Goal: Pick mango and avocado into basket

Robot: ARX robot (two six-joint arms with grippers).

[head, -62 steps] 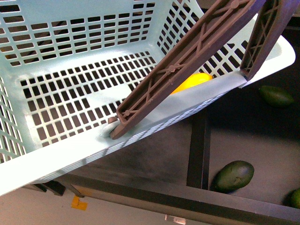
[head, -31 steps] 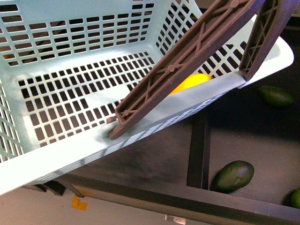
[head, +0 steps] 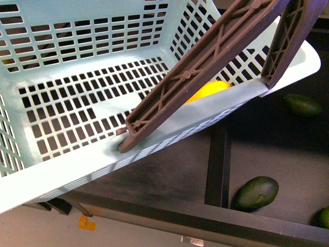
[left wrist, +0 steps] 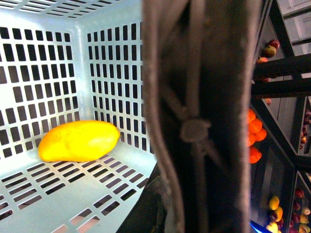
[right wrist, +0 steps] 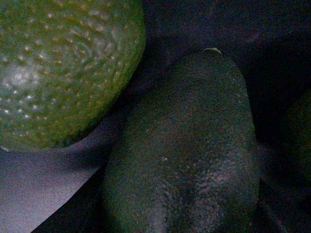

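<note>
Lying on its side on the slotted floor of the basket, the mango occupies a corner, close to two lattice walls. In the front view only a yellow patch of it shows behind the brown-purple handle, which is raised and crosses the basket diagonally. In the left wrist view the handle stands blurred, directly in front of the lens. The avocado is outside the basket. It fills the right wrist view, lying on a dark surface just beside a lighter green, pebbled fruit; whether the two touch cannot be told. The front view shows the basket tilted above a black shelf, whose compartments hold a near avocado, a far avocado and a third at the frame edge. Which of these is the one under the right wrist camera cannot be told. The left gripper and the right gripper each show only dark fingertips at the bottom of their wrist views, so how wide each claw stands cannot be told. Oranges sit on shelving beyond the handle.
</note>
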